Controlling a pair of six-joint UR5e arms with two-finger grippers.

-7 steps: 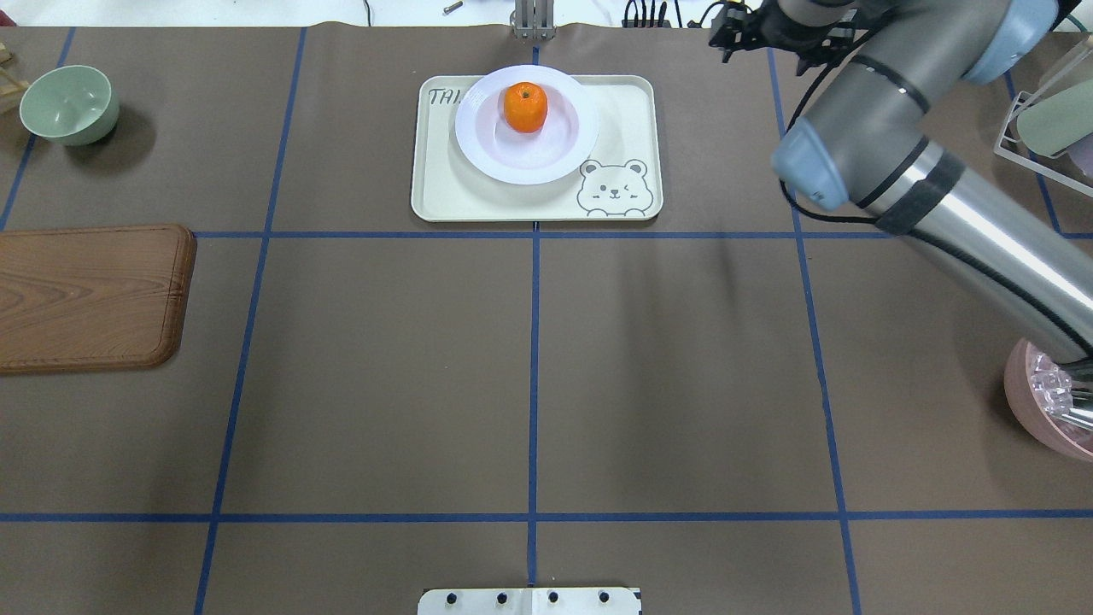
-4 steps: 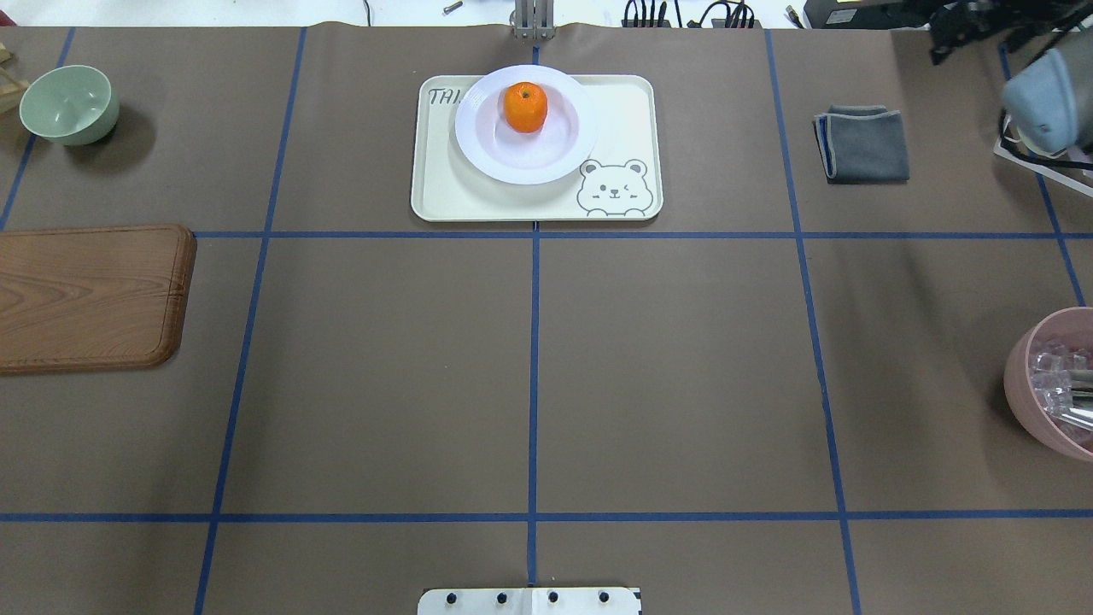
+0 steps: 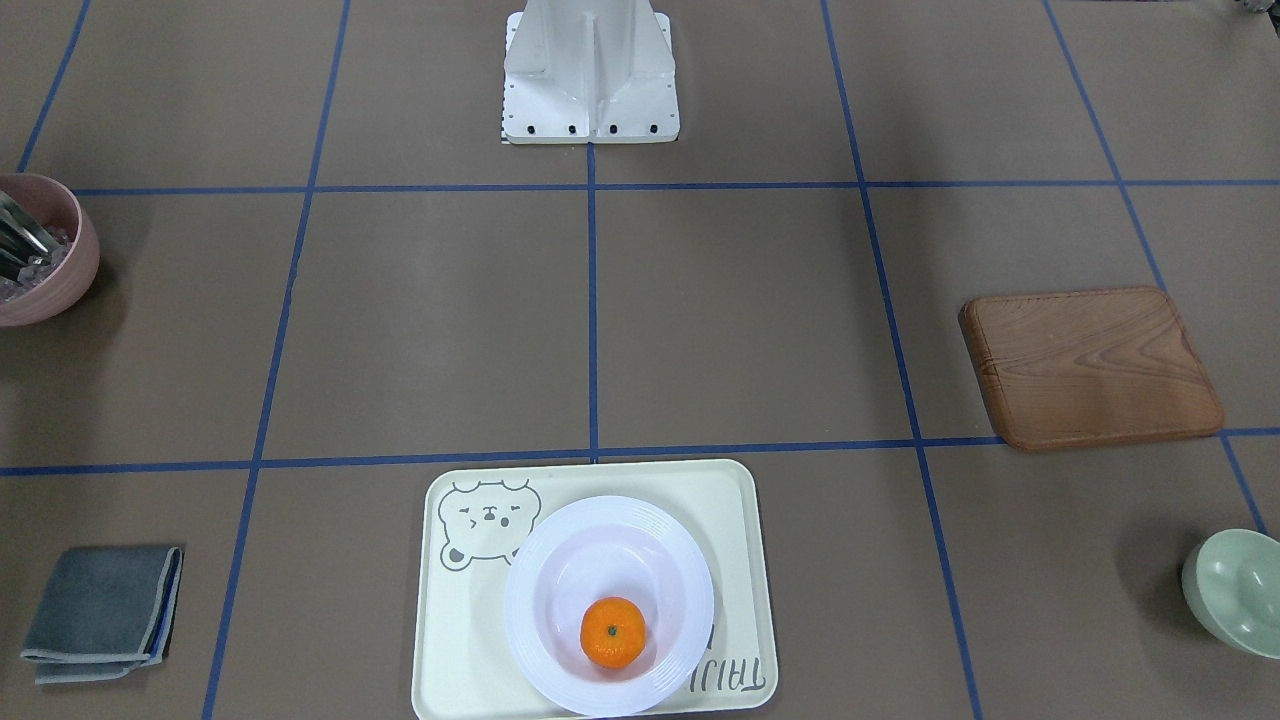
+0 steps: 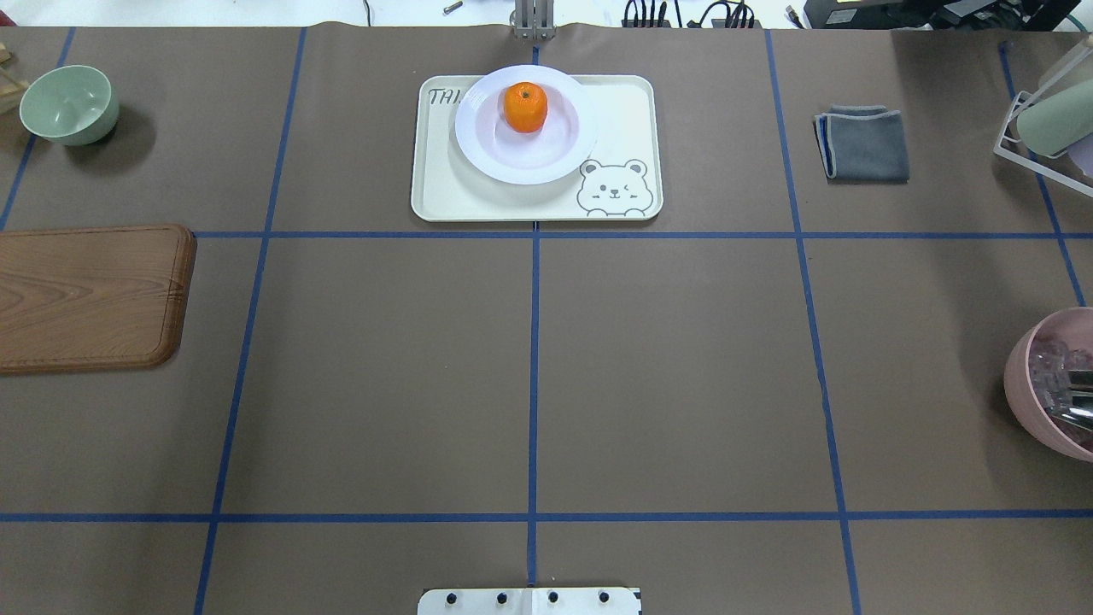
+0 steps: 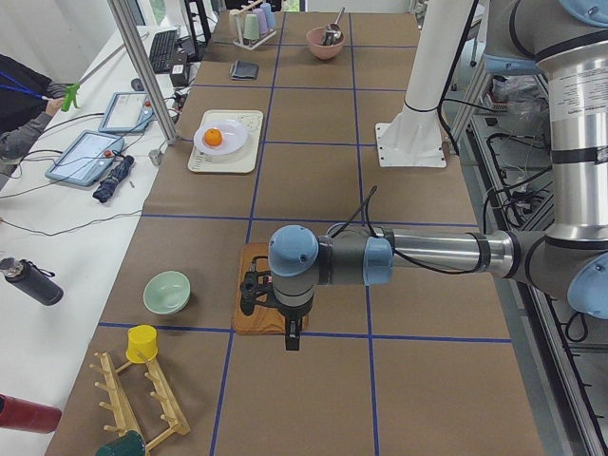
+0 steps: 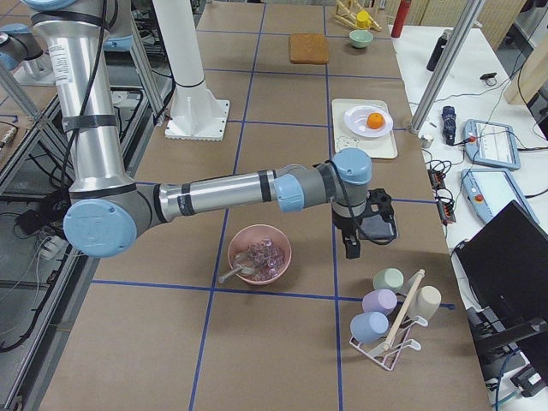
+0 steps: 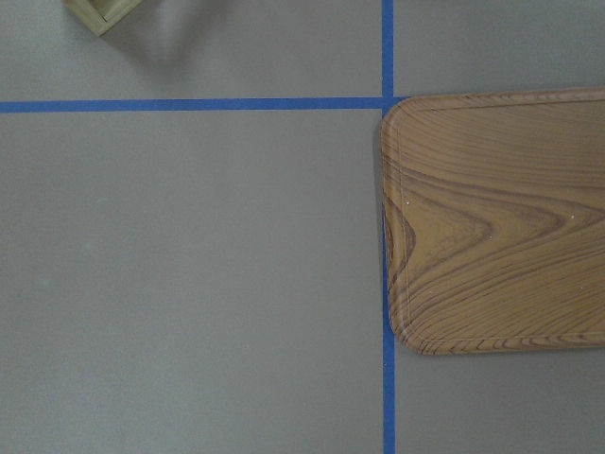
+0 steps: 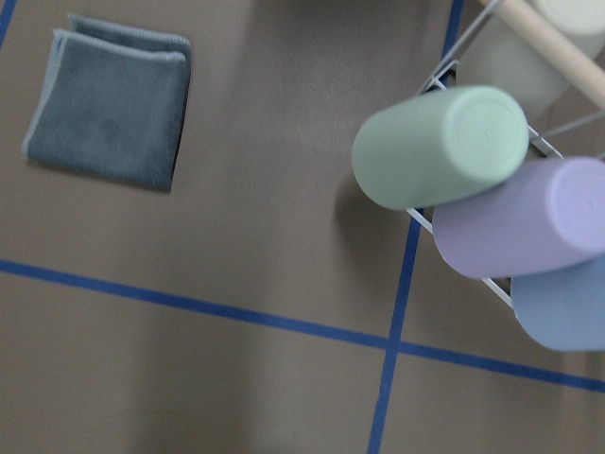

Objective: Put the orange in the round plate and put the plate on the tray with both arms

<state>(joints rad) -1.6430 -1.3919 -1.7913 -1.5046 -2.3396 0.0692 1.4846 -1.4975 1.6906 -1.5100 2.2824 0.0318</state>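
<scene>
The orange [image 4: 525, 107] lies in the sunken centre of the white round plate [image 4: 487, 149]. That plate rests on the cream bear tray [image 4: 444, 195] at the table's far middle, also seen from the front: orange [image 3: 612, 632], plate [image 3: 535, 640], tray [image 3: 740, 520]. Neither arm shows in the overhead or front views. My left gripper [image 5: 292, 340] hangs over the wooden board in the left side view only. My right gripper [image 6: 350, 249] hangs over the grey cloth in the right side view only. Both grippers are open. Both are far from the tray.
A wooden board [image 4: 85, 295] and a pale green bowl [image 4: 68, 104] sit on the left. A folded grey cloth [image 4: 864, 143], a pink bowl [image 4: 1050, 384] with utensils and a rack of cups [image 8: 473, 161] sit on the right.
My right arm has swung off to the right and out of the overhead view, uncovering the grey cloth. The orange, plate and tray have not moved.
</scene>
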